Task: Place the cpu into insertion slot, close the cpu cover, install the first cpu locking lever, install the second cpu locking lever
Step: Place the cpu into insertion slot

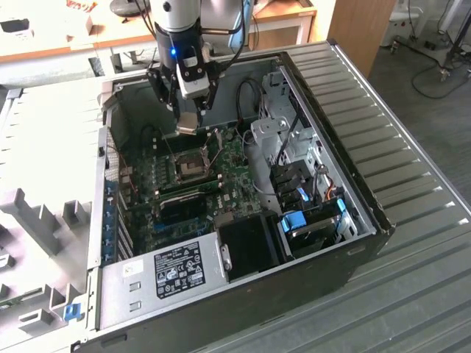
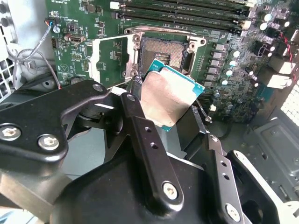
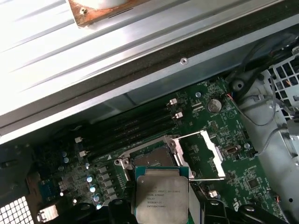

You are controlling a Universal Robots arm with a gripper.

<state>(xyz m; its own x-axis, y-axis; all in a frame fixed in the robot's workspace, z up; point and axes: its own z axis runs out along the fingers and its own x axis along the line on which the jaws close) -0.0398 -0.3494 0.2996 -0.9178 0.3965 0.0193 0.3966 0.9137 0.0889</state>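
So the cpu [image 2: 170, 100] is clamped in the pincer [image 1: 189, 118], tilted a bit, and held just above the insertion slot [image 2: 163, 51], not seated yet. The cpu cover [image 3: 215, 153] is flipped open beside the slot, on the green motherboard [image 2: 70, 56].

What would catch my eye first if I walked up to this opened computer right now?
First, the black gripper reaching down into the open computer case, pinching the cpu by its edges above the green motherboard. Just beyond the chip, the insertion slot lies bare, with the cpu cover swung open beside it.
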